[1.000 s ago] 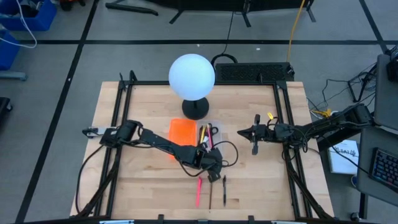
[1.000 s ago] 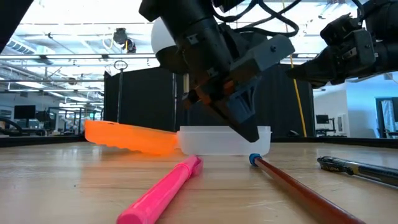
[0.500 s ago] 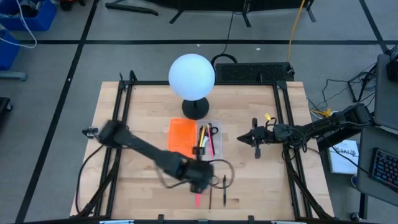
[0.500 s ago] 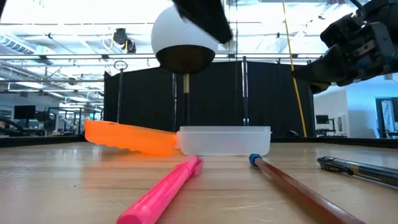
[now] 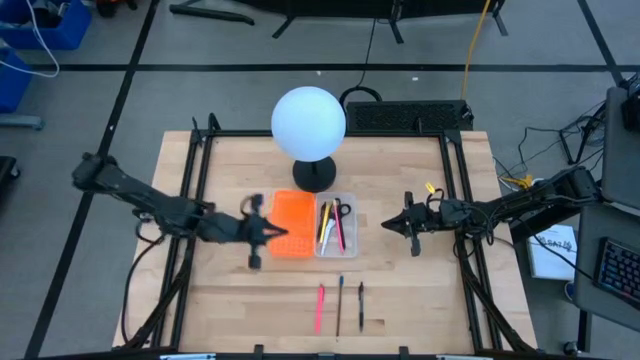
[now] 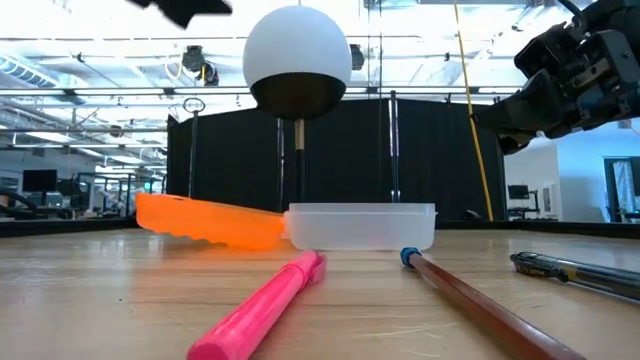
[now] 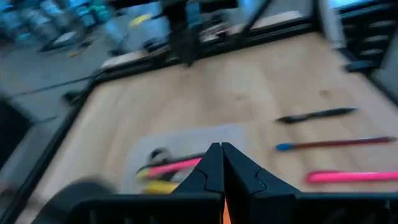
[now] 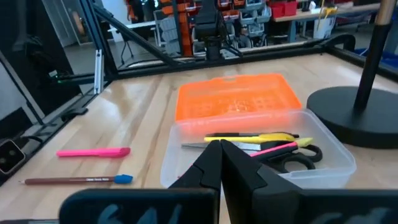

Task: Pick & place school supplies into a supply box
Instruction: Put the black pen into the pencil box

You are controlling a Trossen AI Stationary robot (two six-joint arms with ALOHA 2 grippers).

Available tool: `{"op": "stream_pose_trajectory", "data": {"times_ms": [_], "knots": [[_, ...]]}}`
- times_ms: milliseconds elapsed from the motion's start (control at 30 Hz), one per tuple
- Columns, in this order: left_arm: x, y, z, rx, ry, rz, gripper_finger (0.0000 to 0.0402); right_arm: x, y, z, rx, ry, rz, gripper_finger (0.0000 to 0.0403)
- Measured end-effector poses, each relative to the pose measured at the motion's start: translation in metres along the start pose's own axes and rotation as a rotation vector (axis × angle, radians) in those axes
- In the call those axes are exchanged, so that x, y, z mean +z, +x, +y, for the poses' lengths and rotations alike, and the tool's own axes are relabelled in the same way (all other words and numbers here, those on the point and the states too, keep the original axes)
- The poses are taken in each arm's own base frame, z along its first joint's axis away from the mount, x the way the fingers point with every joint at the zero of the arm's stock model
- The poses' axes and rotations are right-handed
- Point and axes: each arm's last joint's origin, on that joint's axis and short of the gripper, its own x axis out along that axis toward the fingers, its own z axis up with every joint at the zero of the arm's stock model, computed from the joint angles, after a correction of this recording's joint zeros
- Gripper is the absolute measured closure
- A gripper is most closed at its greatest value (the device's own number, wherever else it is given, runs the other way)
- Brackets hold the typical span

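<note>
- We find the left hand (image 5: 254, 262) closed on nothing, high above the orange half (image 5: 293, 223) of the supply box (image 5: 345, 245).
- The right hand (image 5: 413, 247) hangs closed and unladen beside the clear tray.
- The scissors (image 5: 342, 212) and some pens lie inside the tray.
- A pink pen (image 5: 320, 306), a brown pencil (image 5: 339, 305) and a dark pen (image 5: 361, 304) lie on the surface (image 5: 420, 290) nearer the front edge.
- We judge one of these must be fetched next, which calls for opening a hand and lowering it squarely over a thin shaft.
</note>
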Motion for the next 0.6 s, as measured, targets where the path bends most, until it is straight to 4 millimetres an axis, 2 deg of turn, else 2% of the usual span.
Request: {"op": "stream_pose_trajectory", "data": {"times_ms": [100,167,267,433,600], "knots": [[-0.018,-0.021,0.008,0.016,0.006,-0.024,0.0401,0.002,0.0,0.0,0.003,-0.021,-0.017,0.0403],[-0.023,-0.038,0.012,-0.043,0.024,-0.104,0.0401,0.003,0.0,0.001,0.005,-0.022,-0.033,0.0403],[-0.027,-0.059,0.023,-0.035,0.008,-0.215,0.0401,0.005,0.0,0.001,0.007,-0.043,-0.051,0.0403],[-0.039,-0.077,0.04,0.0,0.019,-0.279,0.04,0.005,0.0,0.001,0.006,-0.08,-0.057,0.0403],[-0.052,-0.088,0.042,-0.164,0.133,-0.33,0.04,0.013,-0.001,0.002,0.012,-0.056,-0.137,0.0403]]}}
